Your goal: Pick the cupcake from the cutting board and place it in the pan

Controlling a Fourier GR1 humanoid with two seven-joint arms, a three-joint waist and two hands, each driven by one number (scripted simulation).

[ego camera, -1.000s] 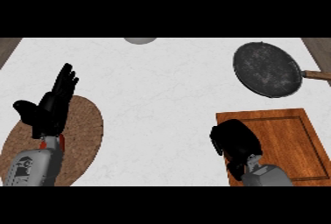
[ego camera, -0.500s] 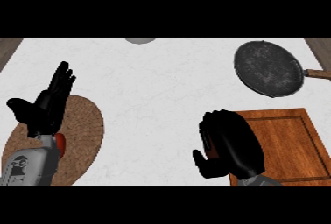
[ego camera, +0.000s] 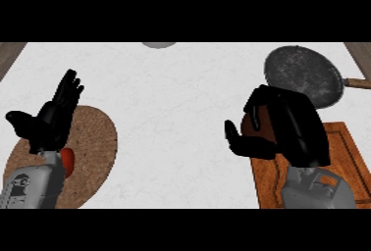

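Observation:
My right hand (ego camera: 290, 128) hangs above the far left corner of the wooden cutting board (ego camera: 340, 152), fingers curled down and thumb out to the left. A small brown patch, the cupcake (ego camera: 255, 123), shows between thumb and fingers; the hand hides the rest of it. The dark round pan (ego camera: 303, 73) lies just beyond the hand at the far right, its handle pointing right. My left hand (ego camera: 49, 120) rests open, fingers up, at the left.
Under the left forearm lies a round woven mat (ego camera: 94, 147) with a red object (ego camera: 66, 161) on it. A grey round thing (ego camera: 158, 44) is cut off by the counter's far edge. White counter (ego camera: 181, 112) spans the middle.
The right hand has risen off the cutting board and moved toward the pan, looking larger now. The left hand has shifted only slightly.

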